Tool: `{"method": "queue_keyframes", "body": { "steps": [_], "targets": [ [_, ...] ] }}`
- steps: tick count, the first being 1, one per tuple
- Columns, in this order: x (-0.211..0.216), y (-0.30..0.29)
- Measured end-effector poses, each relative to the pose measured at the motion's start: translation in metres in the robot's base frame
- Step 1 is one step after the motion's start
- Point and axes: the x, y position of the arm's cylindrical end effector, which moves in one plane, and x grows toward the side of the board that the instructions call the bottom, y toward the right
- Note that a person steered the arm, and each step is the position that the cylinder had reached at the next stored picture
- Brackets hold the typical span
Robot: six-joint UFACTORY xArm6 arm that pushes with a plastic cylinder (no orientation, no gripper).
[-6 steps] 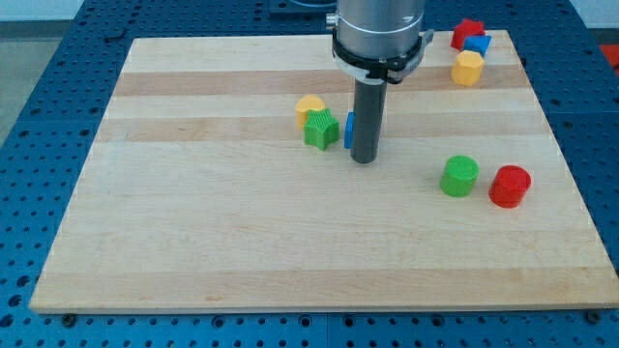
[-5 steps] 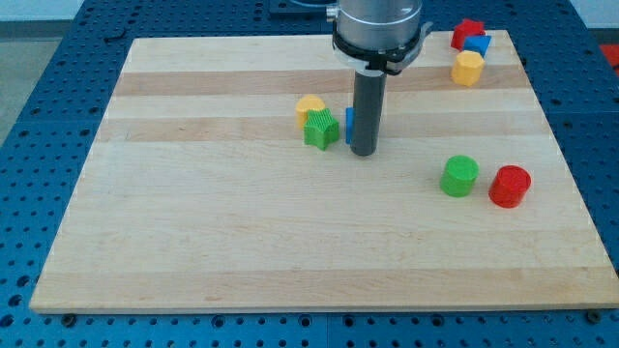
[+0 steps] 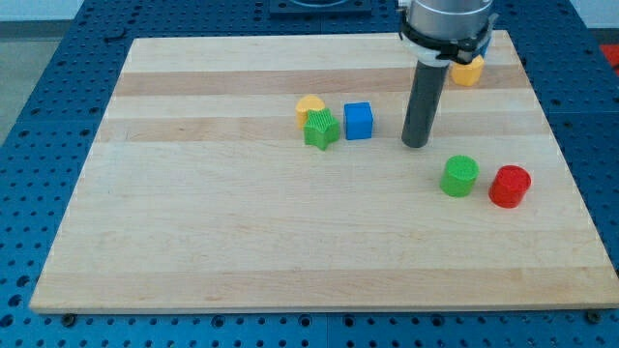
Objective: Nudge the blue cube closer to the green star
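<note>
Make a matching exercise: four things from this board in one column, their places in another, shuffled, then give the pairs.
Things:
1. blue cube
2. red cylinder
3. yellow block
4. my tip

Places:
A. farthest toward the view's right
B. just right of the green star
C. touching the star's top edge
D. between the cube and the green cylinder, touching neither

Pairs: 1-B, 2-A, 3-C, 4-D

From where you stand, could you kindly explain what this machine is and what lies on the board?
One camera looks down at a wooden board. The grey cylinder is a robot arm ending in a dark rod; it holds nothing and only pushes blocks. My tip rests on the board, to the view's right of the blue cube and apart from it. The green star sits just left of the cube, a yellow block behind it. A green cylinder and red cylinder lie lower right; another yellow block shows behind the arm.
</note>
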Motion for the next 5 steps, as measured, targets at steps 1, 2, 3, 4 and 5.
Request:
{"method": "queue_keyframes", "body": {
  "steps": [1,2,3,4,5],
  "targets": [
    [-0.011,-0.002],
    [-0.022,-0.015],
    [-0.030,-0.031],
    [-0.035,-0.044],
    [-0.036,-0.047]
  ]
}}
